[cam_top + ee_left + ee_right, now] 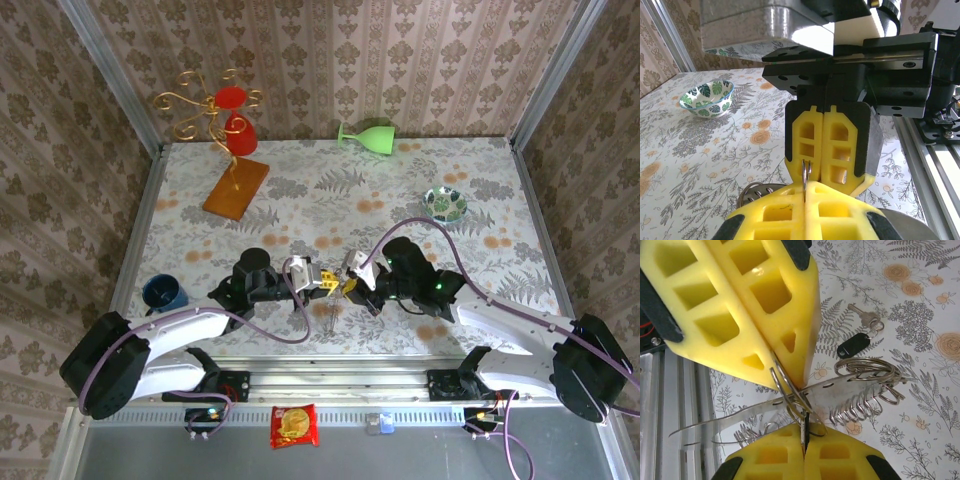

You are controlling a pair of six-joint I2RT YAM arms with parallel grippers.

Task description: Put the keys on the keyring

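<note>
Left gripper [785, 371] and right gripper [804, 441] each pinch the wire keyring [789, 392] tightly.

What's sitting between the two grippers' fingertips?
The keyring, a thin metal ring pinched by both left gripper and right gripper. Clearest in right wrist view, edge-on in left wrist view.
</note>
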